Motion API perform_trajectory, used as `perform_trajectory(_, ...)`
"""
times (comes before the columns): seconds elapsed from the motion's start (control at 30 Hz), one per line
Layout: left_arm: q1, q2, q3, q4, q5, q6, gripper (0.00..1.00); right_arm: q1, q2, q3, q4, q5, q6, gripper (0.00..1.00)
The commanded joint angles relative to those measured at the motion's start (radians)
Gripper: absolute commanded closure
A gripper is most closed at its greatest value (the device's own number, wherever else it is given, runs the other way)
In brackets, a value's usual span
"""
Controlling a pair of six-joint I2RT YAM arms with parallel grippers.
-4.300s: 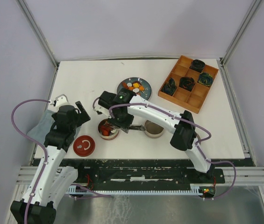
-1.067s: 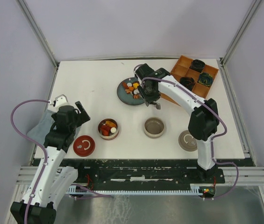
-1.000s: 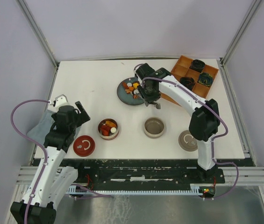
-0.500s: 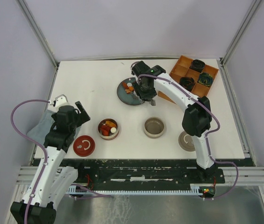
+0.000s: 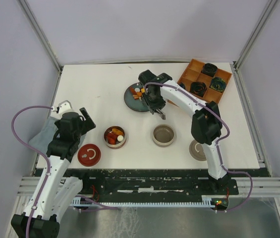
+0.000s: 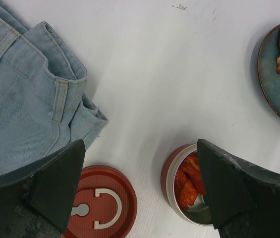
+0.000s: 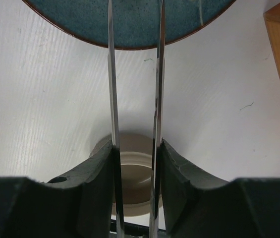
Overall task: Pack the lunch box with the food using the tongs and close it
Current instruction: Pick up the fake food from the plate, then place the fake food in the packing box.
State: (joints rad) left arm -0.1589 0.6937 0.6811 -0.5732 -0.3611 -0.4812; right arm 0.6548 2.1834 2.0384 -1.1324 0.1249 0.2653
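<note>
Right arm's swung away from the red tin (image 6: 168, 176) since a few seconds back, and your right gripper (image 7: 136, 148) now sits over the near edge of the plate (image 7: 130, 29). In the last second it's only nudged a bit to the left.

It's got the tongs (image 7: 111, 74) pinched between both fingers, squeezing the two arms part way together. They run out over the plate, but the tips are cut off at the top of the wrist view. So you can't tell whether they've got a piece yet.

What's left of the food (image 5: 139, 92) is bunched on the far-left part of the plate, and a few pieces are already in the red tin. The second tin (image 5: 163, 136) looks empty.

Handling-wise, my guess is the pieces are light, softish and a bit slick, especially the red slices. Take each across its widest part and squeeze gently, or it'll squish or pop out. The tongs look thin, springy and slippery, so you'll want a steady squeeze all through the carry.

Your left gripper (image 6: 140, 173) is spread as wide as it goes and holds nothing. It hangs over the table by the folded jeans, beyond the red lid (image 6: 97, 203).
</note>
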Motion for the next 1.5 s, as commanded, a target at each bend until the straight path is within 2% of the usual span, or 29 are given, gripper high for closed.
perform_trajectory(0.0,0.003,-0.008,0.005,0.039,-0.008,0.005,0.0,0.005,-0.12,-0.04,0.026,0.006,0.004,0.57)
perform_trajectory(0.37,0.003,-0.004,0.005,0.041,-0.006,0.007,0.0,0.005,-0.244,-0.134,0.067,-0.085,-0.004,0.57)
perform_trajectory(0.6,0.003,-0.004,0.005,0.041,-0.006,0.006,0.0,0.017,-0.288,-0.166,0.125,-0.25,-0.019,0.57)
perform_trajectory(0.83,0.004,-0.006,0.005,0.041,-0.009,0.006,0.0,0.125,-0.327,-0.161,0.148,-0.288,-0.101,0.57)
perform_trajectory(1.1,0.003,-0.011,0.004,0.041,-0.009,0.006,0.0,0.292,-0.301,-0.147,0.149,-0.32,-0.21,0.57)
perform_trajectory(1.47,0.003,-0.011,0.003,0.041,-0.008,0.006,0.0,0.356,-0.237,-0.101,0.094,-0.37,-0.266,0.57)
